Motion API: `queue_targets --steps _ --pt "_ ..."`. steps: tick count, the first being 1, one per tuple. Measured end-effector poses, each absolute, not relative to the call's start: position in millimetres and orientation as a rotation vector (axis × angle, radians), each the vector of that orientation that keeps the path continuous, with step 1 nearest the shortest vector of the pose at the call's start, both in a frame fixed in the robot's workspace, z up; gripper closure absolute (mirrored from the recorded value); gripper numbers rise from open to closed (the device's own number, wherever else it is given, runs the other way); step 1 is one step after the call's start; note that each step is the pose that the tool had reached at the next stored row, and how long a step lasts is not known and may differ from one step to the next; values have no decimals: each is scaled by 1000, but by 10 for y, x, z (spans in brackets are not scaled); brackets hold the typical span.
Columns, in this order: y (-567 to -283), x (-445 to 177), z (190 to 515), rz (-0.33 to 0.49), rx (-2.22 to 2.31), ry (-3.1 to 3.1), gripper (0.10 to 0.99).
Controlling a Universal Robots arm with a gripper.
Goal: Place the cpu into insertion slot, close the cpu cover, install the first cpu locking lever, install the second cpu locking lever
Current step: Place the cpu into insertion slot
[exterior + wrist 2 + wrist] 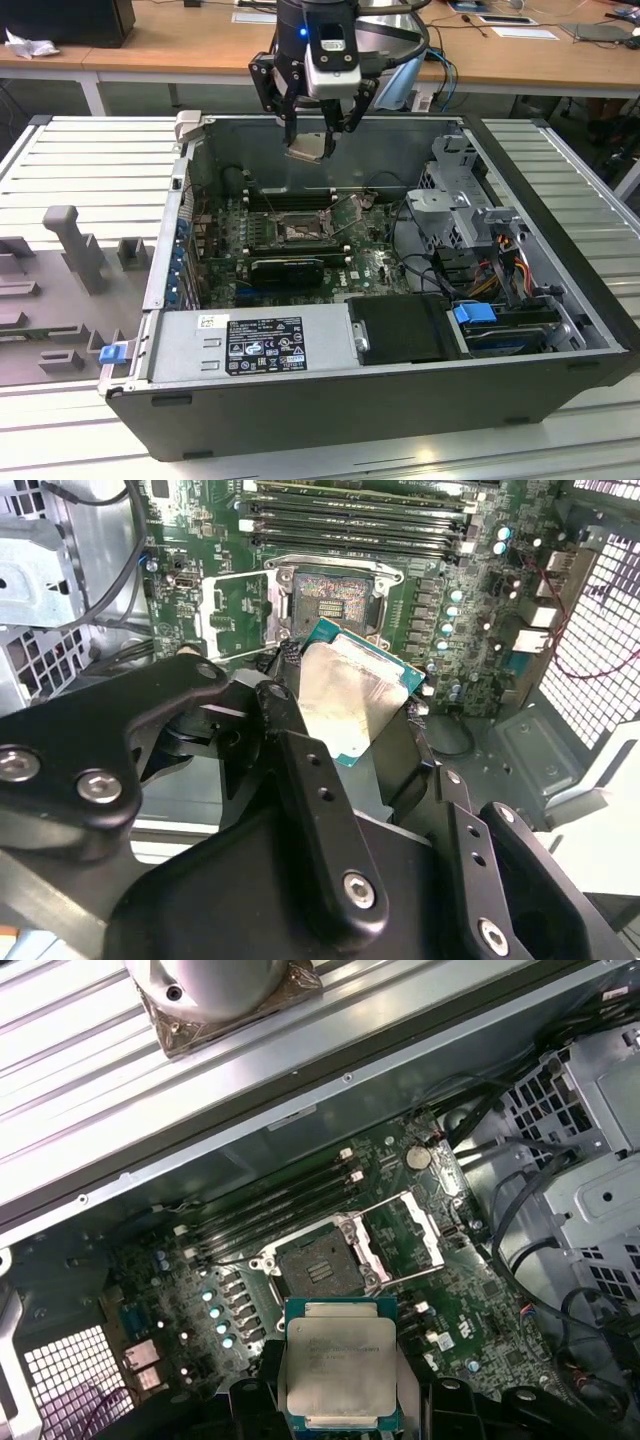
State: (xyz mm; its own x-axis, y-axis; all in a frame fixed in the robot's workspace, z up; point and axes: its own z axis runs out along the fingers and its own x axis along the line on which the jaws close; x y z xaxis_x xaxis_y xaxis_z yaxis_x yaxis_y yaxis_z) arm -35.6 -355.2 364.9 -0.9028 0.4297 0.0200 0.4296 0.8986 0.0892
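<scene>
The cpu (340, 1360) is clamped by its edges in the pincer (312, 143), which holds it above the open computer case (350, 410), well clear of the green motherboard (440, 540). Below it the insertion slot (318, 1265) lies bare, and the cpu cover (405, 1240) is swung up beside the slot. The case lies on its side on a ribbed grey metal bench (90, 150). A grey moulded fixture (65, 235) sits at the exterior view's left. Wooden benches (180, 30) carrying papers cross the room behind.
</scene>
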Motion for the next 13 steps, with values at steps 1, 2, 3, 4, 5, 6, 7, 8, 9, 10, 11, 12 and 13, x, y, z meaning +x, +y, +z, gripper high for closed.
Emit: queue_targets --steps 1,2,3,4,5,6,7,8,9,10,11,12,13 --pt "-3552 -356 3649 144 698 3059 557" --pt "-3552 -356 3649 144 701 3058 557" --pt "-3552 -356 3649 144 705 3058 557" --pt "-3551 -356 3648 144 708 3057 557" --pt "-3552 -356 3648 144 714 3055 557" --pt "-3552 -356 3648 144 720 3054 557" --pt "-3552 -356 3648 144 723 3053 557" --pt "-3552 -356 3647 144 727 3052 557" --pt "-3552 -356 3647 144 731 3051 557" --pt "-3552 -356 3647 144 734 3050 557" --pt "-3552 -356 3647 144 739 3048 557" --pt "-3552 -356 3646 144 742 3048 557" --pt "-3552 -356 3646 144 746 3047 557"
